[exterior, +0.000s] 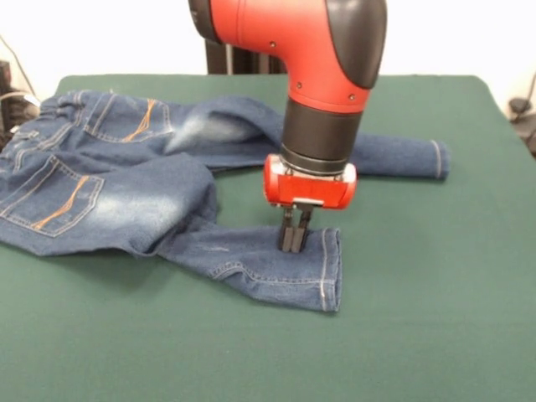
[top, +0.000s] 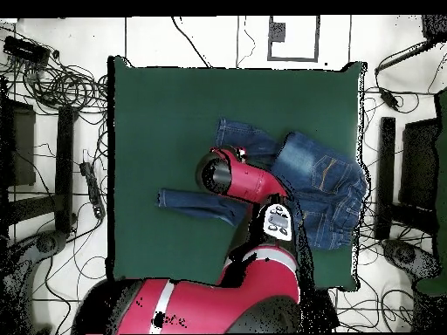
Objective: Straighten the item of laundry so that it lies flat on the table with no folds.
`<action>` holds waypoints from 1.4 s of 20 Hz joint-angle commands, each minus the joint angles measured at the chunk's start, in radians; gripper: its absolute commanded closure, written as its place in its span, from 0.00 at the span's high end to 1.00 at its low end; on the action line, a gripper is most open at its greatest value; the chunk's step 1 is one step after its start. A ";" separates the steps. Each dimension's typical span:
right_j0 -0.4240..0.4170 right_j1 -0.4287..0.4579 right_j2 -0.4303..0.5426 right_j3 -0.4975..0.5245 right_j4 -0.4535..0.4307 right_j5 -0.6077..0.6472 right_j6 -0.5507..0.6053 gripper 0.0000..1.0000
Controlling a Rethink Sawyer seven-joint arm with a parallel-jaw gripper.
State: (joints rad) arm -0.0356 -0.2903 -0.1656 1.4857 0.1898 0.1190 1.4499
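The item of laundry [exterior: 126, 184] is a small pair of blue jeans with orange stitching, lying rumpled on the left half of the green table [exterior: 419, 335]. One leg stretches toward the far right. The near leg bends forward, its hem at the centre. My gripper [exterior: 293, 243] points down at a slight tilt onto that near leg, just behind the hem, fingers pressed together on the denim. From overhead, the jeans [top: 323, 183] lie right of centre on the table [top: 157, 113], and the red arm [top: 253, 183] hides the gripper.
The jeans' waistband reaches the table's left edge in the front view, where dark equipment [exterior: 10, 92] stands just off the table. Overhead, cables [top: 61, 87] and black stands [top: 65, 166] surround the table on the floor.
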 commanded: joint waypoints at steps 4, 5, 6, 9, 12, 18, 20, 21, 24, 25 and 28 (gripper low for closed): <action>0.017 0.059 0.184 0.158 0.050 0.104 0.243 0.00; 0.036 0.050 0.166 0.154 0.060 0.088 0.265 0.00; 0.045 0.046 0.158 0.148 0.067 0.092 0.271 0.00; 0.042 0.037 0.173 0.142 0.068 0.045 0.274 0.00; 0.027 0.044 0.210 0.138 0.069 0.002 0.278 0.00; 0.135 0.073 0.115 0.066 0.121 0.085 0.306 0.00; 0.152 0.077 0.093 0.050 0.124 0.118 0.289 0.00; 0.170 0.081 0.067 0.036 0.129 0.151 0.285 0.00; 0.204 0.085 0.017 0.013 0.138 0.206 0.274 0.00; 0.215 0.086 0.004 0.011 0.141 0.213 0.275 0.00; 0.217 0.080 0.010 0.025 0.153 0.201 0.277 0.00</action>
State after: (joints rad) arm 0.1521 -0.2958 -0.1946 1.5021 0.2855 0.1879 1.4499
